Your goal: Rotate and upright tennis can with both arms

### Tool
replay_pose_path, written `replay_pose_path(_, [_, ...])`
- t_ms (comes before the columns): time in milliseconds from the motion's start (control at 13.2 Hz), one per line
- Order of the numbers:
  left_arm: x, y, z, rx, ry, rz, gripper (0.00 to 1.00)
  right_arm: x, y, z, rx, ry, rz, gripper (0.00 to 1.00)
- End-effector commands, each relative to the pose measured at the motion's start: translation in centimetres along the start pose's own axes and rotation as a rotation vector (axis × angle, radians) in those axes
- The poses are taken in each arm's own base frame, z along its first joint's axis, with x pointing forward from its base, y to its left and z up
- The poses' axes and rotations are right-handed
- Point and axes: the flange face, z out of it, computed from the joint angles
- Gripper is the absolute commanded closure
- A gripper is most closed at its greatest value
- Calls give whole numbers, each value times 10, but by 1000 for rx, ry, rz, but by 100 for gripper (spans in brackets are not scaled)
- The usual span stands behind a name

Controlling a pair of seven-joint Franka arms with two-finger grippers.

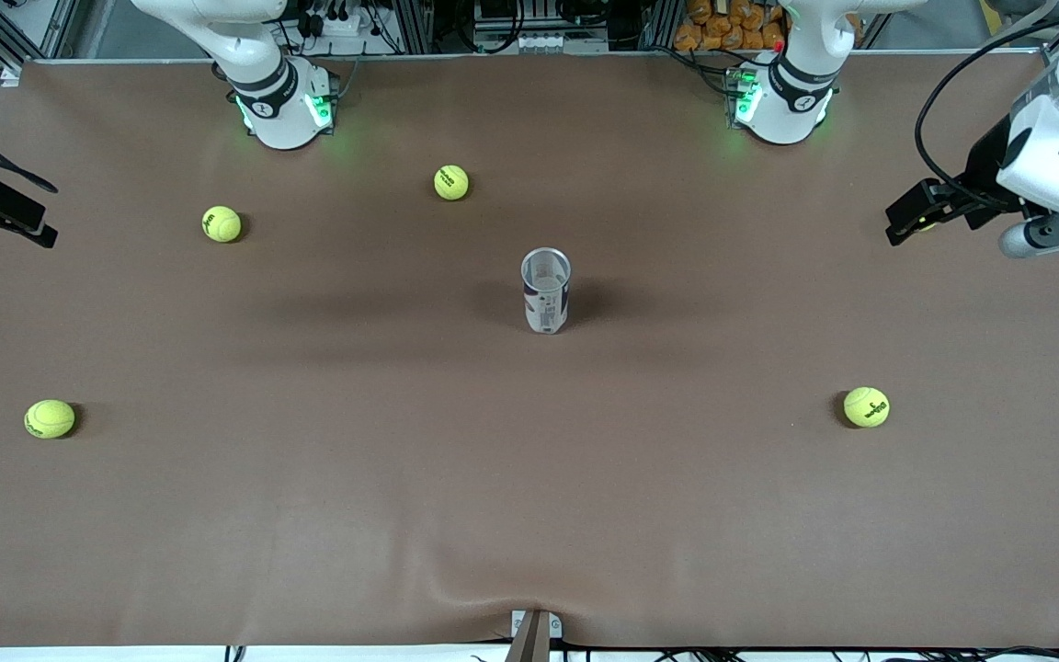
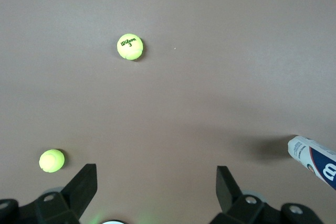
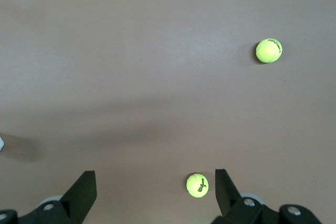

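The tennis can (image 1: 546, 292) stands upright in the middle of the table, its open silver rim up and its white and navy label facing the front camera. Its end shows at the edge of the left wrist view (image 2: 315, 162). My left gripper (image 1: 908, 221) hangs open and empty above the left arm's end of the table, well away from the can; its fingers (image 2: 84, 186) are spread wide. My right gripper (image 1: 5, 216) hangs open and empty above the right arm's end of the table, its fingers (image 3: 83, 188) spread wide.
Several yellow-green tennis balls lie scattered on the brown table: one (image 1: 451, 182) farther than the can, one (image 1: 222, 224) toward the right arm, and two nearer the front camera (image 1: 50, 418) (image 1: 866, 406). Another ball (image 2: 52, 160) lies below my left gripper.
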Motion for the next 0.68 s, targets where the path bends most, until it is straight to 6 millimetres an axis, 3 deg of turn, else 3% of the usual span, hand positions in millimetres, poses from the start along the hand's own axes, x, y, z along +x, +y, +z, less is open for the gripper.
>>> replay_pose_path(0, [9, -16, 5, 13, 31, 10, 0, 0, 3, -5, -13, 8, -1, 0])
replay_pose_path(302, [15, -31, -1, 7, 41, -1, 0, 0, 2, -5, -11, 8, -2, 0])
replay_pose_path(605, [21, -33, 10, -25, 11, 49, 0, 0, 2, -5, -11, 8, -2, 0])
